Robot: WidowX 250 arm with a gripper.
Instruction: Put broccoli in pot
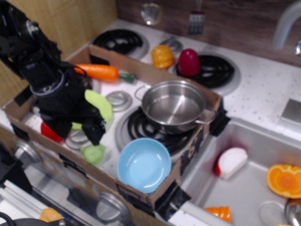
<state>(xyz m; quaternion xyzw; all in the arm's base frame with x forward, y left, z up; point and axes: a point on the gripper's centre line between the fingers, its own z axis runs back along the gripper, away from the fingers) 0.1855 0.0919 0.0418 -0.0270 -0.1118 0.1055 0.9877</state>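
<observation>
The pale-green broccoli [93, 153] lies on the stove top near the front wall of the cardboard box, left of the blue bowl [144, 165]. The shiny steel pot [173, 105] stands empty on the burner at the right of the box. My black gripper [81, 131] hangs just above and slightly left of the broccoli, in front of the lime-green plate [100, 104]. The frame is blurred and I cannot tell how the jaws stand; nothing shows between them.
A cardboard box wall [63, 157] rings the stove top. An orange carrot [99, 73] lies at the back, a red toy [49, 133] at the left. Yellow [162, 56] and dark-red [189, 62] toys stand behind the box. The sink [244, 188] at the right holds toy food pieces.
</observation>
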